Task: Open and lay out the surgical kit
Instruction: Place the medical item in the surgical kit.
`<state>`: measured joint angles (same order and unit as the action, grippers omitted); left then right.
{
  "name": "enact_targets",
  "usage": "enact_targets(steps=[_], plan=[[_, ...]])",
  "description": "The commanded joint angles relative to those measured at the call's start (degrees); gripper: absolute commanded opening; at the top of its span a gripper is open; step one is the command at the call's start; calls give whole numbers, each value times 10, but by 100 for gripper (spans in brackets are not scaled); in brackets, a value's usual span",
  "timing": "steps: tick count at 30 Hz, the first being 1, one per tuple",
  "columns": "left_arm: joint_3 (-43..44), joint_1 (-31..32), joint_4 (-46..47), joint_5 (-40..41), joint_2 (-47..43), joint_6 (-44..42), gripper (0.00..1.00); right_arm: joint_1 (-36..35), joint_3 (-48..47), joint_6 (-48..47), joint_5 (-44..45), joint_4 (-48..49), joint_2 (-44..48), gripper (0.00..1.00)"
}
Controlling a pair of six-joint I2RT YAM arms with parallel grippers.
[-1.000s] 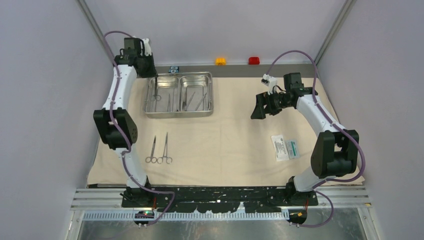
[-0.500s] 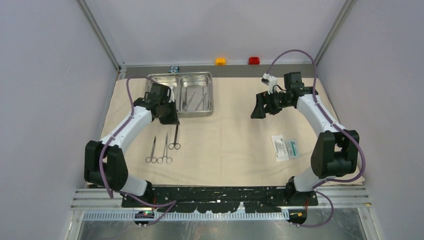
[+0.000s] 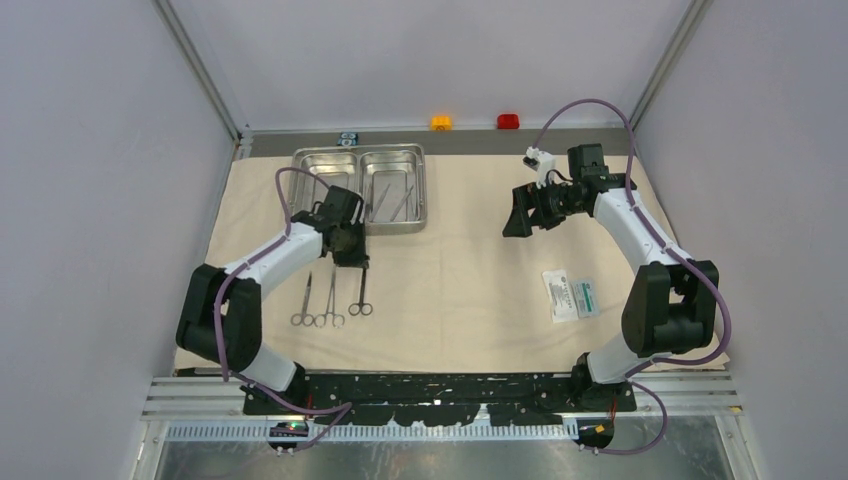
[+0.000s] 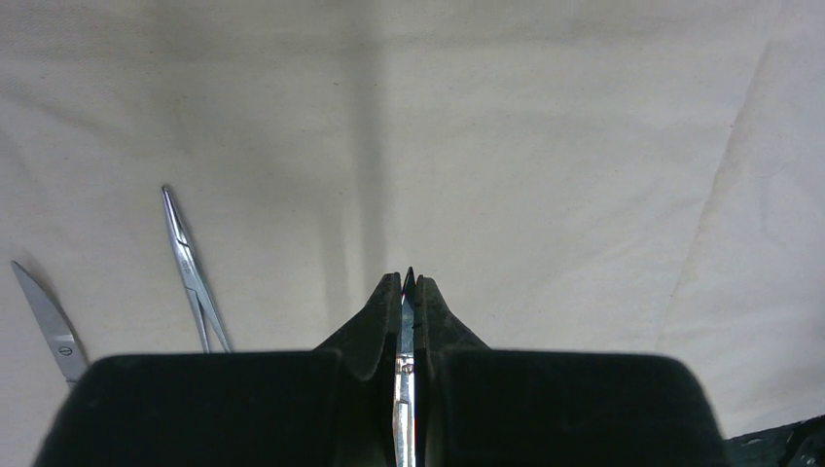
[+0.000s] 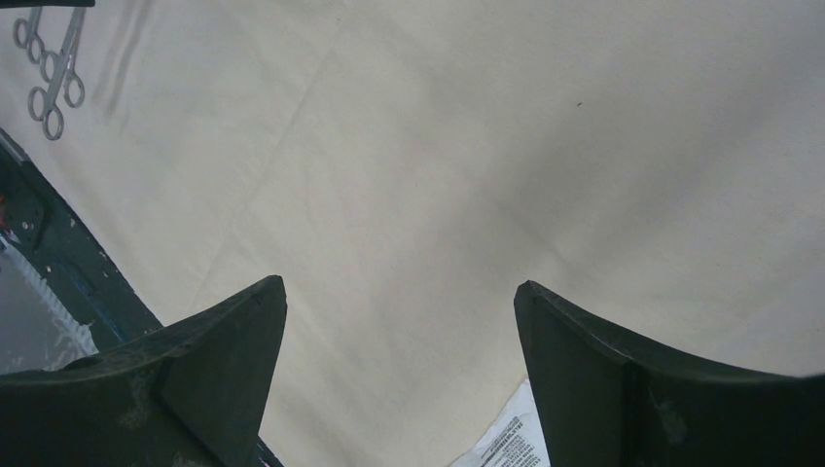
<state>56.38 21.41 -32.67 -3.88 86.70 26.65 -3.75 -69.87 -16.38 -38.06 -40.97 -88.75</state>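
Now the left fingers (image 4: 375, 321) pinch a forceps (image 3: 359, 295) by its tips, its long axis running toward the near edge, rings down by the cloth (image 3: 470, 270) just right of two laid-out tools (image 3: 318, 302), while the right fingers (image 5: 224, 360), spread wide, hover well apart.

I read the tray (image 3: 358, 175) at 11 o'clock on the cloth (image 3: 460, 290), forceps (image 3: 329, 298) at 8, packet (image 3: 571, 296) at 4.

White links (image 3: 275, 250), black joints (image 3: 670, 300), purple cables (image 3: 590, 105) (loosely looped); black left hand (image 4: 409, 284) and right hand (image 5: 399, 284)
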Motion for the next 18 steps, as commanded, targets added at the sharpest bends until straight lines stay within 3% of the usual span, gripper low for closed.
enact_targets(steps=[1,18], plan=[[-5,-2,46,34,1,13,0,1,-13,-8,2,11,6,91],[-60,-4,77,56,9,49,0,1,-14,-11,0,8,2,92]])
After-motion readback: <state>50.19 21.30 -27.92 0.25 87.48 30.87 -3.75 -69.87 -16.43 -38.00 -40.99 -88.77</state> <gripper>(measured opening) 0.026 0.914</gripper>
